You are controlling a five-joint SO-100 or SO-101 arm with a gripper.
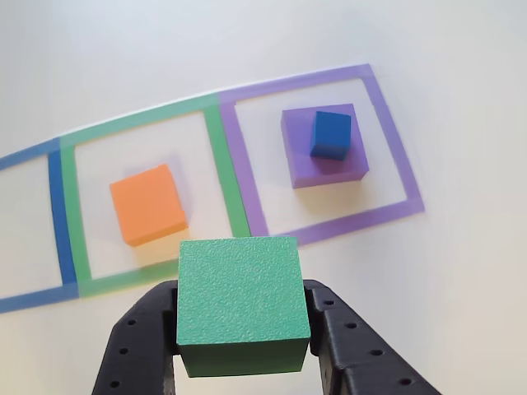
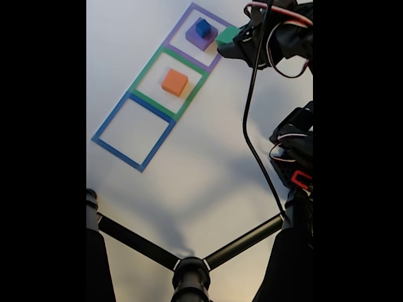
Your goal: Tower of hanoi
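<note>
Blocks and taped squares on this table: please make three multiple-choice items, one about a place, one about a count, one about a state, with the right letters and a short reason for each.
1. Where does the blue block lie?
A. on top of the purple block
B. inside the green square
C. inside the blue square

2. How many blocks are seen in all?
A. two
B. three
C. four

3. In what state is the tool?
A. open over the orange block
B. shut on the green block
C. shut with nothing in it

Answers:
1 A: the blue block sits on the purple block, inside the purple square.
2 C: blue, purple, the orange block in the green square, and the green block.
3 B: the tool has a finger on each side of the green block, held above the table.
</note>
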